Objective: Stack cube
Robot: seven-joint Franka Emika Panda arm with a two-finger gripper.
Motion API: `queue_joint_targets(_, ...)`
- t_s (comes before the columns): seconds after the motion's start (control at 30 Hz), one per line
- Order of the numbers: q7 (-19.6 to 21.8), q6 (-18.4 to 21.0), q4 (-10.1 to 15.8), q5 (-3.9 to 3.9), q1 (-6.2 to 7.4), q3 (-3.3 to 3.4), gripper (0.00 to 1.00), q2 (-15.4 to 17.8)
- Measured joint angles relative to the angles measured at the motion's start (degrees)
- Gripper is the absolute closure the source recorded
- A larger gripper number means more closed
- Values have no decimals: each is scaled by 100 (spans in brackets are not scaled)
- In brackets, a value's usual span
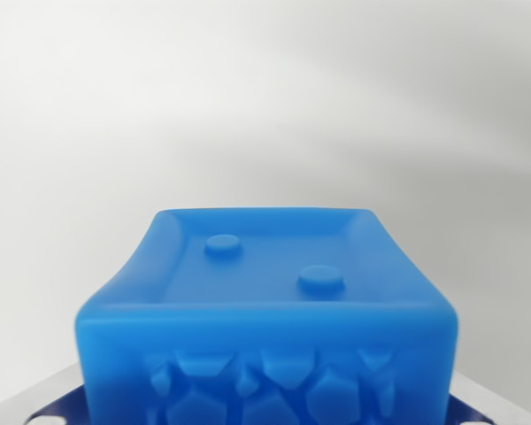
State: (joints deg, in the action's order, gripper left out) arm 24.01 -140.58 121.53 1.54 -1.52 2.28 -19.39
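Only slivers of what appears to be the gripper are seen in the wrist view: pale grey metallic parts at the bottom corners, at about 7 and 5 o'clock, with small dark blue marks showing beside them. The fingertips themselves are hidden, so whether the jaws are spread or closed, and whether anything is clamped between them, cannot be told. Directly in front of these parts, filling the lower centre of the frame at 6 o'clock, a bright blue cube is seen very close to the lens. Its upper face is framed by a raised rim with rounded corners, and two round studs are set on it, one toward 11 o'clock of the face and one toward 4 o'clock. The near face, turned to the camera, is covered with a relief of irregular faceted shapes, cut off by the bottom edge. Beyond the cube, from 9 through 12 to 3 o'clock, a blurred, pale grey-white background is shown without visible detail.
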Motion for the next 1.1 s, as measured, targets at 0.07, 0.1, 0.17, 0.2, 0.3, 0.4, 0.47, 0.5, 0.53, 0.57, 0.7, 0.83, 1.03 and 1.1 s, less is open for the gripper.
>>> queue_joint_targets(0.07, 71, -10, 29, -1, 42, 0, 100, 16)
queue_joint_targets(0.1, 87, -13, 35, -1, 52, 0, 100, 19)
queue_joint_targets(0.17, 159, -26, 65, -2, 94, 0, 100, 34)
queue_joint_targets(0.2, 189, -33, 84, -3, 115, 0, 100, 44)
queue_joint_targets(0.3, 282, -51, 129, -5, 170, -1, 100, 73)
queue_joint_targets(0.4, 383, -70, 174, -6, 233, -1, 100, 105)
queue_joint_targets(0.47, 436, -79, 194, -7, 268, -1, 100, 119)
queue_joint_targets(0.5, 474, -85, 209, -7, 289, -1, 100, 129)
queue_joint_targets(0.53, 510, -93, 226, -8, 312, -1, 100, 138)
queue_joint_targets(0.57, 543, -100, 242, -9, 333, -1, 100, 147)
queue_joint_targets(0.7, 680, -120, 297, -11, 416, -2, 100, 177)
queue_joint_targets(0.83, 804, -135, 335, -13, 491, -2, 100, 200)
queue_joint_targets(1.03, 997, -160, 411, -17, 613, -3, 100, 252)
queue_joint_targets(1.1, 1051, -166, 428, -18, 646, -3, 100, 265)
